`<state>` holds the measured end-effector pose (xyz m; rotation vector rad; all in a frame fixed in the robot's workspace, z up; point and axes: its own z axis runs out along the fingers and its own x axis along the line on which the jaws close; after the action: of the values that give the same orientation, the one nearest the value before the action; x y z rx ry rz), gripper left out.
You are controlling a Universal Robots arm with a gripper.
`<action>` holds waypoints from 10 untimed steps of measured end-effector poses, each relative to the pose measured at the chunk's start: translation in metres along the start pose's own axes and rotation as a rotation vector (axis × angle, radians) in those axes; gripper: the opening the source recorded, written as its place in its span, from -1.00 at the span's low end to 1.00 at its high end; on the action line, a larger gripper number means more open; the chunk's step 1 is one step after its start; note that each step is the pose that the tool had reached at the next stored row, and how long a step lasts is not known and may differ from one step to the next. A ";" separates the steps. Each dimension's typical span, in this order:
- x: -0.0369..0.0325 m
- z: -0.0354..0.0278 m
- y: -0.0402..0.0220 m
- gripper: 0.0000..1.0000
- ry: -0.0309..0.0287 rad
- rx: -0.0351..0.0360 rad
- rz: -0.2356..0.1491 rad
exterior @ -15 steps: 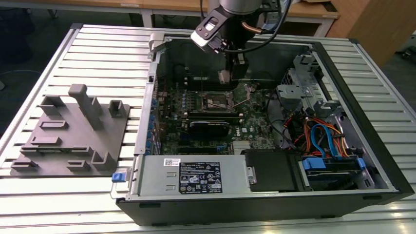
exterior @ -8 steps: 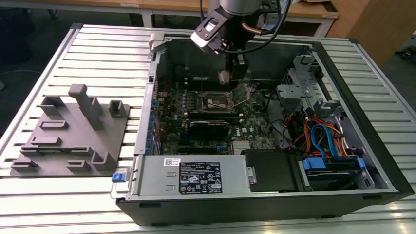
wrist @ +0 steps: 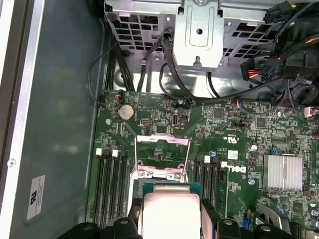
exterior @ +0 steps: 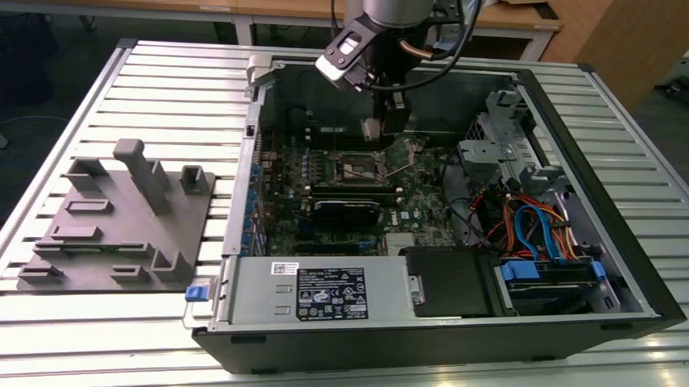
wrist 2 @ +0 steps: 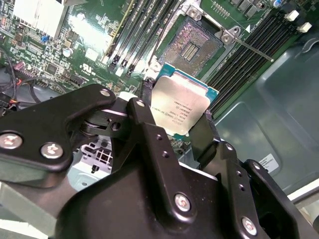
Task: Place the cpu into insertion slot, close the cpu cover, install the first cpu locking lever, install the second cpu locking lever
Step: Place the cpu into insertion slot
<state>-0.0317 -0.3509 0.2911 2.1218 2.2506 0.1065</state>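
Second wrist view: the claw (wrist 2: 178, 103) grips the cpu (wrist 2: 183, 98), clear of the insertion slot (wrist 2: 192, 47).

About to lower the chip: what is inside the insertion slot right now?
In the second wrist view the insertion slot lies open and holds no chip: only its bare contact field shows. Its near edge is hidden behind the cpu, held in the gripper.

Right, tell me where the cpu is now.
In the second wrist view, the cpu is clamped in the gripper, held above the motherboard beside the empty insertion slot.
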 end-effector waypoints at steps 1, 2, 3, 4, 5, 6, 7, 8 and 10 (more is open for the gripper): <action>0.0000 0.0006 0.0000 0.08 0.0000 0.0000 0.000; 0.0000 0.0012 -0.0001 0.08 0.0000 0.0000 0.000; 0.0000 0.0019 -0.0002 0.08 0.0000 0.0000 0.000; 0.0000 0.0028 -0.0002 0.08 0.0000 0.0000 0.000; 0.0000 0.0038 -0.0003 0.08 -0.0001 0.0000 0.001; 0.0000 0.0048 -0.0004 0.08 -0.0003 0.0001 0.002; 0.0001 0.0057 -0.0005 0.08 -0.0004 0.0001 0.004; 0.0003 0.0067 -0.0006 0.08 -0.0007 0.0002 0.007; 0.0007 0.0083 -0.0008 0.08 -0.0017 0.0001 0.019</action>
<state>-0.0318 -0.3500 0.2828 2.1425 2.2302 0.1052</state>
